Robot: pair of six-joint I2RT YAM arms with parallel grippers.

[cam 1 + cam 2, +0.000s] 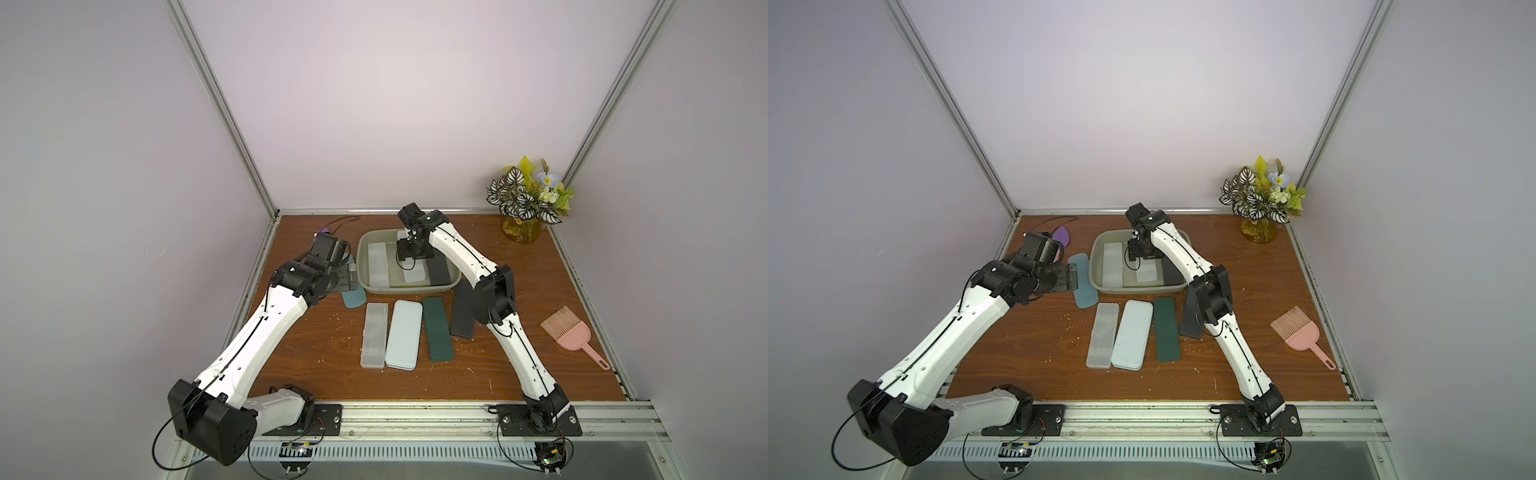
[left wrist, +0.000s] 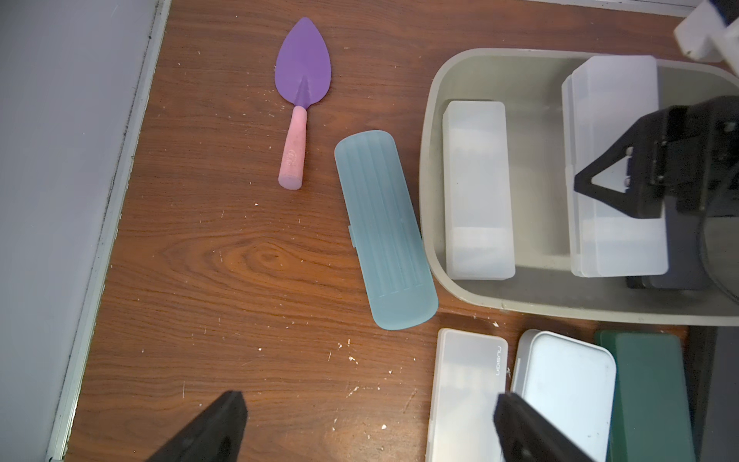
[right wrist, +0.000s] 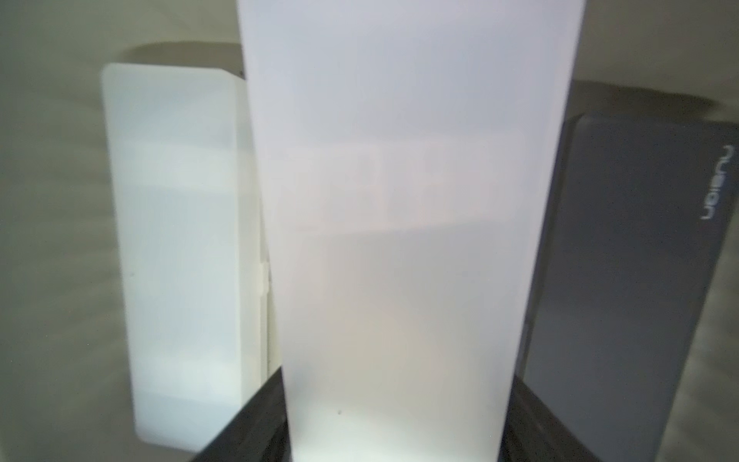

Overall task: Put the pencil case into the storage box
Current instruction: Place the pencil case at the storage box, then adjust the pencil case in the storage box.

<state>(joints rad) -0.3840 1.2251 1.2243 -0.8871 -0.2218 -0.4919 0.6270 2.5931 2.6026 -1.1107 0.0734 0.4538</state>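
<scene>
Frosted case (image 3: 408, 240), blurred smooth translucent plastic, sits clamped in the right gripper (image 3: 396, 384), hiding much of the matte box (image 2: 430, 160); left gripper (image 2: 370, 400) gapes wide, empty.

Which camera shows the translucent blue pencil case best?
The left wrist view: the whole blue pencil case lies unobstructed, close up. Both top views show it small, partly behind the left hand. The right wrist view misses it.

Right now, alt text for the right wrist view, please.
The right gripper holds a frosted white pencil case over the storage box. In the box, a second white case and a dark grey case flank it.
</scene>
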